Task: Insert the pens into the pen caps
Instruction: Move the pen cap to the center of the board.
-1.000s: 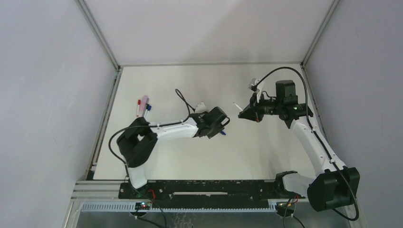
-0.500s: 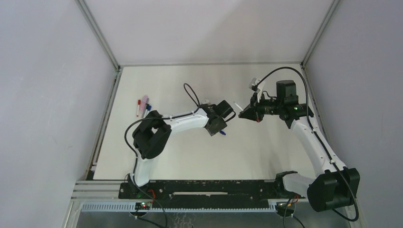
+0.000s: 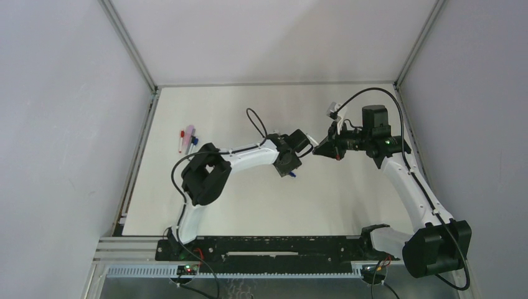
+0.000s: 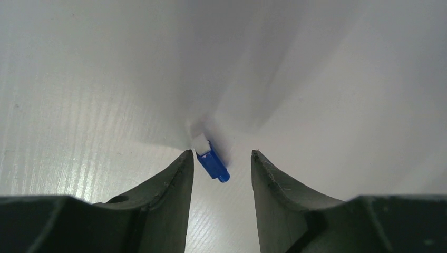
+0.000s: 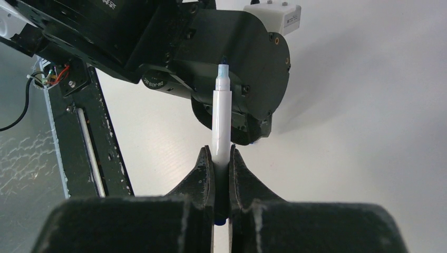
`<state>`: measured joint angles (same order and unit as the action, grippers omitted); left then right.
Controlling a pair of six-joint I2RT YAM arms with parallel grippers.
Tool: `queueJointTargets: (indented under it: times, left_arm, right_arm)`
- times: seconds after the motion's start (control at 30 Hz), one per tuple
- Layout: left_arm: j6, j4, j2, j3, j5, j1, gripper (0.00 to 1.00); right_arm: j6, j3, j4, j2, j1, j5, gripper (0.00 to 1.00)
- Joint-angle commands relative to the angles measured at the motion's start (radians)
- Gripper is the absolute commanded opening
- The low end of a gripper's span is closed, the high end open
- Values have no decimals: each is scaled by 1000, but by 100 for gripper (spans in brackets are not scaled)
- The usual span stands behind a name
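The job looks partway done. The right gripper (image 5: 221,154) is clamped on a blue-tipped white pen (image 5: 222,118) at centre right of the overhead view. The left gripper (image 4: 221,154) stands half spread around the blue cap (image 4: 213,165), which lies on the table (image 3: 249,212), not yet gripped. Other pens (image 3: 187,137) lie at centre left; whether they are capped is unclear. Bare surface surrounds both grippers, but they crowd each other.

White, blue-tipped pen (image 5: 221,124); blue cap (image 4: 213,165).
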<state>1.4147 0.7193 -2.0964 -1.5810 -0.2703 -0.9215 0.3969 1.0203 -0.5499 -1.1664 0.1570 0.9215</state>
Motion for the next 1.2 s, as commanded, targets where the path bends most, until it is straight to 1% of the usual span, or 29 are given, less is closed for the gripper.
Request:
queueJointTargets:
  times: [0.0, 0.13, 0.33, 0.57, 0.73, 0.83, 0.93, 1.03, 1.17]
  left_arm:
    - [-4, 35, -13, -58, 18, 4, 48]
    - [-4, 41, -23, -62, 19, 6, 48]
    - [-20, 55, -51, -82, 41, 9, 42]
    - [-33, 74, -53, -85, 43, 9, 31]
    - [-56, 84, -41, -72, 46, 10, 19]
    - [-87, 85, -27, -50, 55, 9, 13]
    - [-132, 86, -2, -23, 61, 6, 10]
    - [-184, 88, 56, 27, 31, -7, 8]
    - [-262, 91, 149, 131, -5, -26, 9]
  right_arm:
    - [-9, 34, 22, 24, -6, 9, 0]
    - [-10, 33, 22, 25, -7, 13, 0]
    - [-11, 32, 25, 28, -8, 16, 0]
    - [-11, 34, 24, 29, -10, 18, 0]
    - [-11, 33, 24, 30, -10, 22, 0]
    - [-11, 33, 22, 31, -10, 23, 0]
    - [-12, 33, 22, 31, -11, 28, 0]
    - [-11, 33, 20, 32, -10, 34, 0]
    - [-11, 34, 18, 31, -13, 43, 0]
